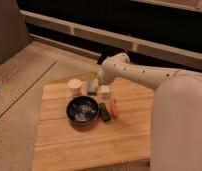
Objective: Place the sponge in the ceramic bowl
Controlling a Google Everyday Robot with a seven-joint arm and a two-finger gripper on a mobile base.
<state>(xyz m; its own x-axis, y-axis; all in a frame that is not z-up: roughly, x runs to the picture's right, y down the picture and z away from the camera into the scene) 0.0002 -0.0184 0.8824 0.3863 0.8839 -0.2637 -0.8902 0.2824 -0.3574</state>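
The wooden table (94, 150) stands on a speckled floor (16, 95), and the robot's pale arm (139, 75) reaches in over its far edge from the right. The gripper (99, 86) hangs down at the end of that arm, low over the far side of the table, with its fingers spread wide and nothing lifted between them.

The sponge (91, 88) lies on the table just beside the gripper, on its left (whether a finger touches it, I cannot tell). It sits between the gripper and a small pale cup (74, 86), which stands upright near the far left corner.

The ceramic bowl (70, 114) rests nearer the camera than the sponge, dark and glossy with pale streaks inside, and no sponge in it. A flat black bar (104, 113) lies just beside the bowl's right rim, and a small orange piece (114, 107) lies right of the bar.
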